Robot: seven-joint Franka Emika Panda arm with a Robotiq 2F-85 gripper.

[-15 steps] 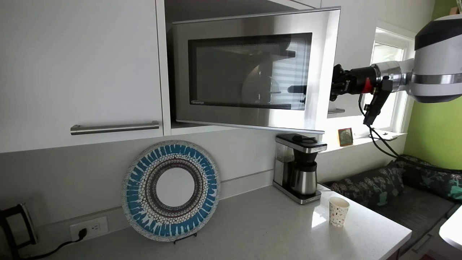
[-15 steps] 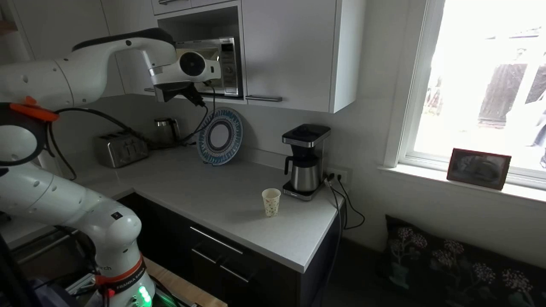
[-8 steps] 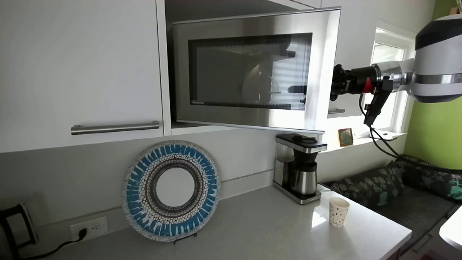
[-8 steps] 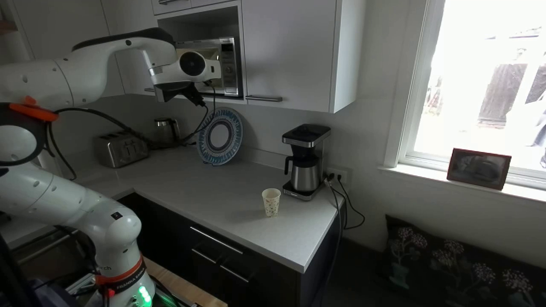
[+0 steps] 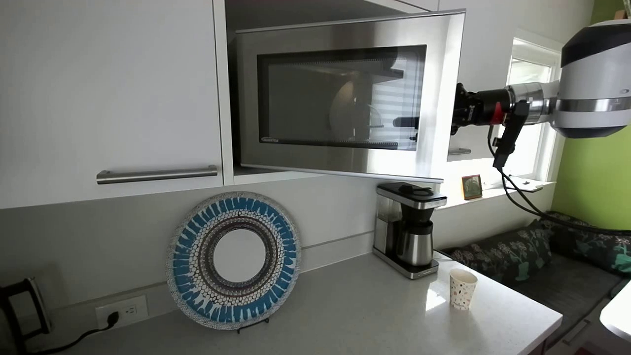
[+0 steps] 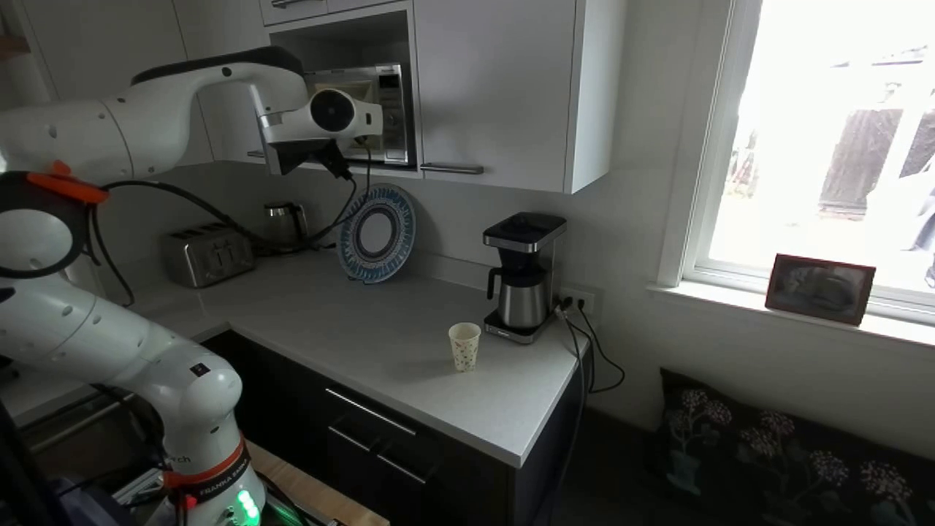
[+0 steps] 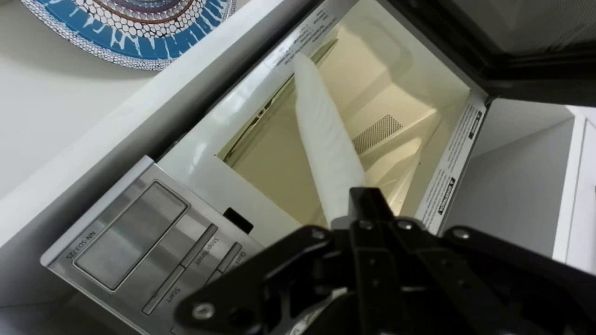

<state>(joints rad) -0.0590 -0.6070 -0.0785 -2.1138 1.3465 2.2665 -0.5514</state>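
In the wrist view, a white plate-like disc point(image 7: 326, 135) is tilted from the upper middle of the frame to the fingers point(image 7: 365, 200), by which its thin edge is pinched tight — probably so that its faces are left clear. It is aimed at the microwave cavity point(image 7: 274, 186); how far inside cannot be told. In an exterior view, the door point(image 5: 315, 103) is swung outward — apparently for access.

plate point(image 7: 326, 135): white | end effector point(image 7: 369, 197): black | microwave point(image 5: 300, 98): silver | disc point(image 5: 240, 255): blue, white, brown rings | cup point(image 5: 462, 290): cream, multicoloured speckles
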